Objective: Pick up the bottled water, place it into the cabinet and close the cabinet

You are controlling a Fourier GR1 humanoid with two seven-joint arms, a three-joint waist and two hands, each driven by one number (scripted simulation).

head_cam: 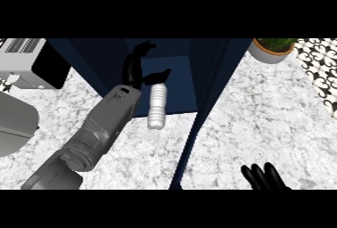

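Now: bottle lying in the cabinet mouth, left hand just released

Look at your left hand [138,67]: it reaches into the dark blue cabinet [197,67], fingers straight and spread, thumb sticking out to the side, clasping nothing. Just beside that thumb, and running back from it towards you, the water bottle [157,106] lies on its side. Its far end sits next to the thumb; you cannot tell from this view whether they touch. Its near end pokes out past the cabinet's front edge over the marbled worktop [263,120].

To the right of the bottle you have the cabinet door [191,147], standing open and seen edge-on as a thin dark blue blade running down towards your right hand [263,178]. That hand rests low, well apart from the bottle, fingers up and relaxed, holding nothing.

Off to the left of your left forearm you see a grey and black appliance [33,60] and, nearer you, a grey rounded object [13,124] cut by the edge. Far right of the cabinet stands a potted plant [271,48].
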